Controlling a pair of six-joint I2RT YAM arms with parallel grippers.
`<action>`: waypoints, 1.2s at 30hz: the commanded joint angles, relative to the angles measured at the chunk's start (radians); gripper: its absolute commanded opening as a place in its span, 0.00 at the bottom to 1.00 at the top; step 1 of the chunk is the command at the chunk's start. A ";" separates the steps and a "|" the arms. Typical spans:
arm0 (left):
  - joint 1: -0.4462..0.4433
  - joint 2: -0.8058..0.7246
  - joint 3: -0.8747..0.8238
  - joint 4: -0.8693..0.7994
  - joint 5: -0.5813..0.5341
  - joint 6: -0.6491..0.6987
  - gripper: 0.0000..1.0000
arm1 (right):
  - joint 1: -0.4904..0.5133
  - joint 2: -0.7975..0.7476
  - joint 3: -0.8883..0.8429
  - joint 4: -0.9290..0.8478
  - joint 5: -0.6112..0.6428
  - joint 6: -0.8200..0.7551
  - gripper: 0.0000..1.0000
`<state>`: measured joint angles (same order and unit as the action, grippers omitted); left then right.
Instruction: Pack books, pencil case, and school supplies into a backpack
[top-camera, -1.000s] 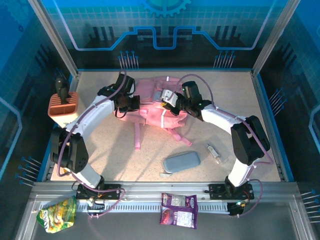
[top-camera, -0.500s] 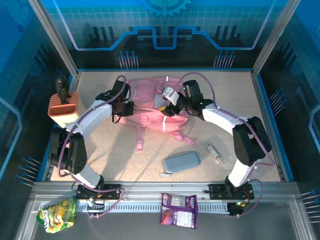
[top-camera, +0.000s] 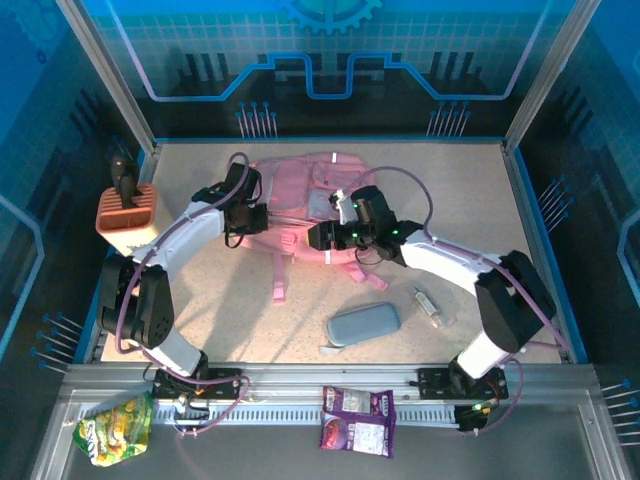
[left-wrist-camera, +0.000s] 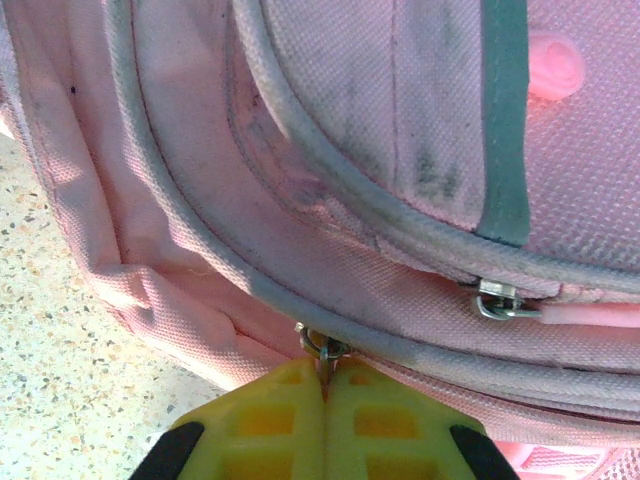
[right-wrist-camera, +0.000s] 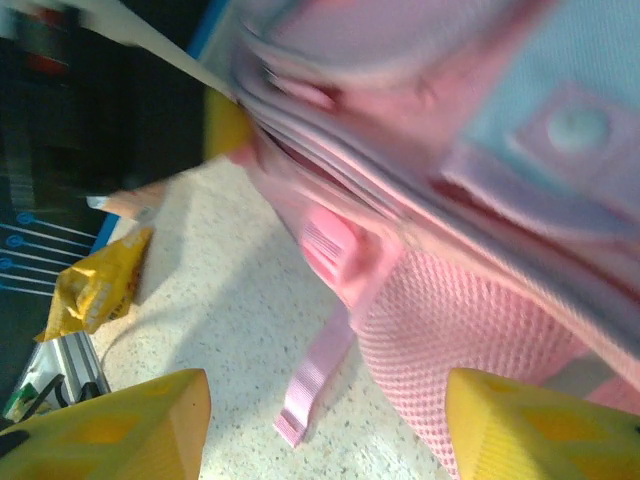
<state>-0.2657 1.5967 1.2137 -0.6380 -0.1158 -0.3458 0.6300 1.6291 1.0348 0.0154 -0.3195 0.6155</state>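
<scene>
My left gripper (left-wrist-camera: 325, 372) is pinched tight on the small metal zipper pull (left-wrist-camera: 322, 347) of the woven pink backpack (top-camera: 298, 192), which lies at 12 o'clock on the speckled table (top-camera: 200, 300). My right gripper (right-wrist-camera: 325, 405) stands partly open, holding nothing, beside the bag's mesh panel (right-wrist-camera: 450, 330). The rounded grey-blue pencil case (top-camera: 363, 323) lies at 5 o'clock from the backpack.

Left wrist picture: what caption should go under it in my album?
The left gripper pinches a silver zipper pull on the pink backpack, lying on the speckled table.
</scene>
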 joint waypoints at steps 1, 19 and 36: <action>-0.019 -0.021 -0.015 0.046 0.030 -0.028 0.00 | -0.022 0.036 0.001 0.021 0.054 0.165 0.64; -0.226 0.065 -0.048 0.122 -0.036 -0.277 0.00 | -0.141 0.168 0.305 -0.335 0.228 0.189 0.82; -0.240 0.159 -0.095 0.328 -0.111 -0.222 0.26 | -0.006 0.216 0.271 -0.220 0.270 0.464 0.62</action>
<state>-0.5026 1.7317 1.1374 -0.4030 -0.1688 -0.5777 0.6273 1.8538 1.2995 -0.2173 -0.0769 1.0550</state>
